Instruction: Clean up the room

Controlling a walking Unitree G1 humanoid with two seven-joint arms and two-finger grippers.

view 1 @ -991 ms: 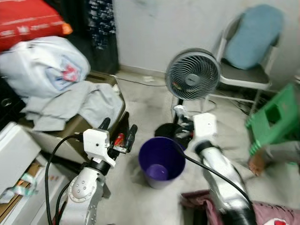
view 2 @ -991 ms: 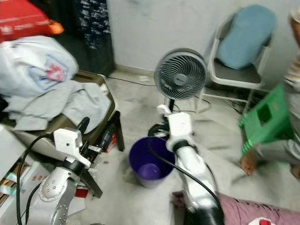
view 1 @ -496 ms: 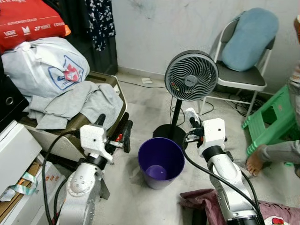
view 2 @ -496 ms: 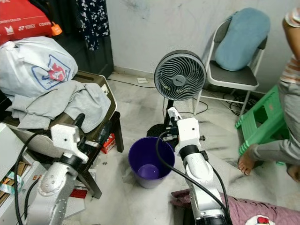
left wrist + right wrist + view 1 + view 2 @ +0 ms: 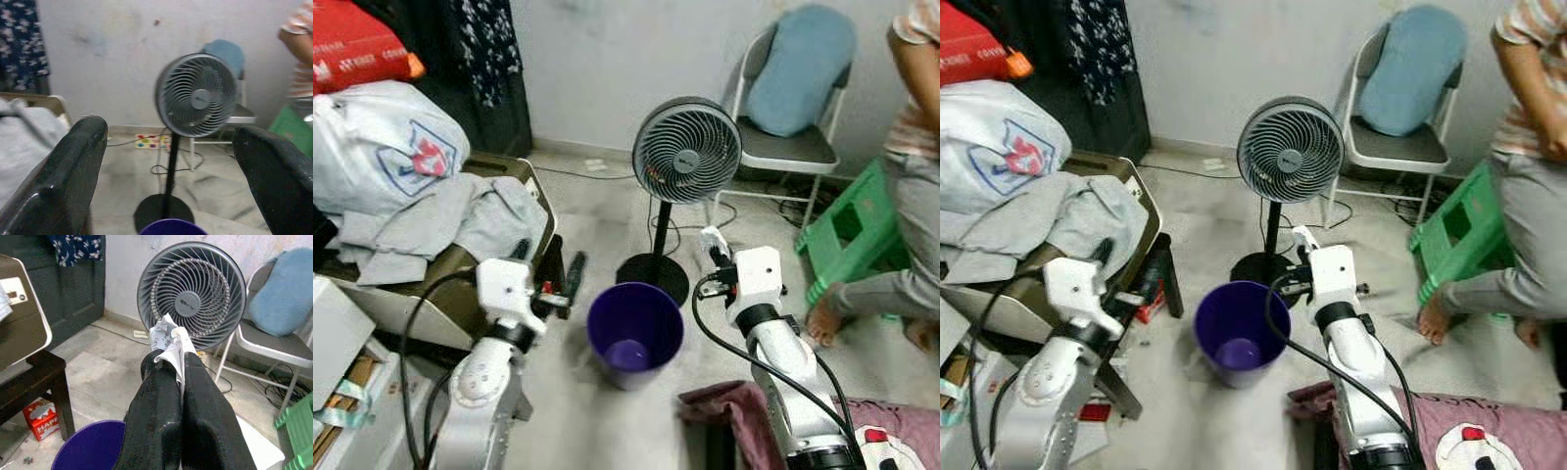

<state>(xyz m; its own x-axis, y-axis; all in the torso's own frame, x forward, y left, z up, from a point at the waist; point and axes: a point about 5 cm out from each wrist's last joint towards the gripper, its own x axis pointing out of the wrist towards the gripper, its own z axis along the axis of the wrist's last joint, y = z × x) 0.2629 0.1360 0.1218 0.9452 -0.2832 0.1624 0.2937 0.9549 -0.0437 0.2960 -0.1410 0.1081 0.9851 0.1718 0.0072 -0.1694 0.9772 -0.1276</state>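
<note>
on my left lies a heap of grey clothes (image 5: 440, 227) with a white bag (image 5: 382, 137) above it, and my left claw (image 5: 548, 279) hangs just beside this heap with its two black fingers (image 5: 58, 171) wide apart and nothing between them. in the middle the purple bin (image 5: 634, 333) stands on the floor (image 5: 597, 211) between my two arms, and behind it is the grey standing fan (image 5: 686, 150). my right claw (image 5: 168, 350) is closed on a crumpled white paper (image 5: 165, 335), raised beside the bin near the fan's pole, and further right i see a folding chair (image 5: 783, 147) with a blue cushion (image 5: 800, 57), a green stool (image 5: 847, 230) and a person (image 5: 901, 196) beside it.
</note>
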